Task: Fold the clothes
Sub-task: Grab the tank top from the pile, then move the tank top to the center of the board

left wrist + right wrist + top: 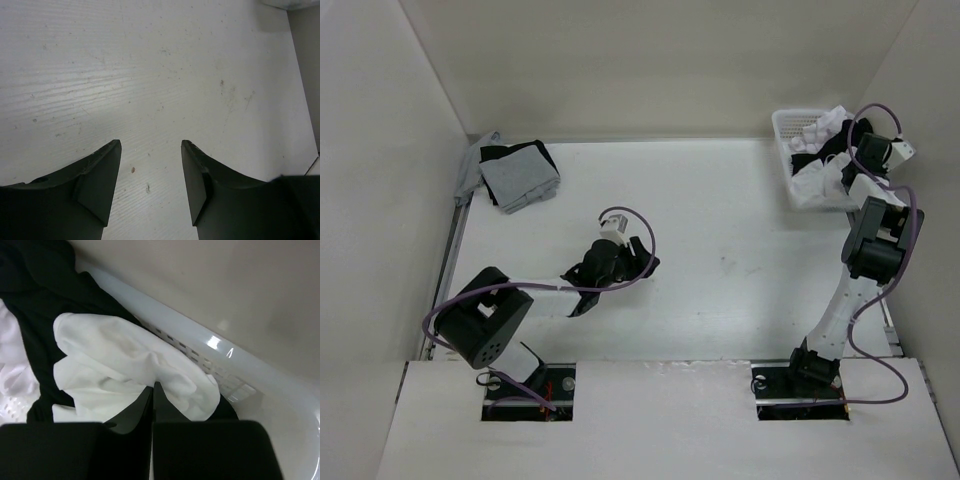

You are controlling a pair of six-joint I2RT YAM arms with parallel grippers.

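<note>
The clothes, a crumpled white garment [110,355], lie in a white basket [210,342] on top of black fabric [45,285]. My right gripper [153,385] is shut, its tips pinching a puckered fold of the white garment. In the top view the right gripper [842,160] reaches into the basket [782,128] at the table's far right, where white cloth [817,182] shows. My left gripper [151,145] is open above bare tabletop with nothing between its fingers. It hovers left of the table's middle [642,263].
A stack of grey and black garments [520,175] lies at the far left corner. The basket also holds a black garment and other white pieces. Walls enclose the table on the left, back and right.
</note>
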